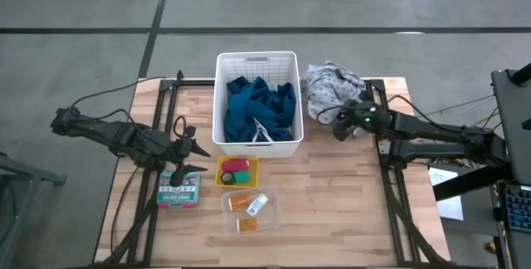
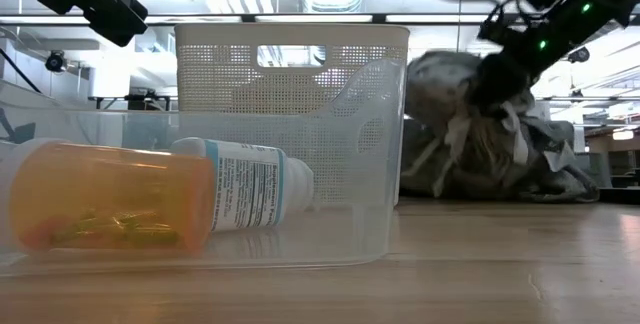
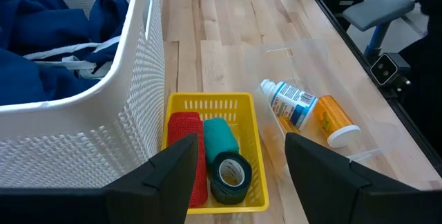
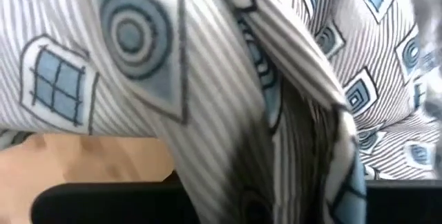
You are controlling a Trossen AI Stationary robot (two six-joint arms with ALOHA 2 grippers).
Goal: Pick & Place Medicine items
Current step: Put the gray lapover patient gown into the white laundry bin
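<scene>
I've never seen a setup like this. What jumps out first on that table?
A tall white basket stuffed with blue cloth sits at the table's far middle. Beside it, the right gripper is at a grey patterned cloth. Nearer the front, a small yellow tray holds red and green rolls, next to a clear bin with an orange pill bottle and a white bottle.

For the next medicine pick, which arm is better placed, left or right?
Probably the left. The left gripper hangs open just beside the yellow basket holding the red and green rolls. The right gripper is at the grey patterned cloth, far from the medicine items.
</scene>
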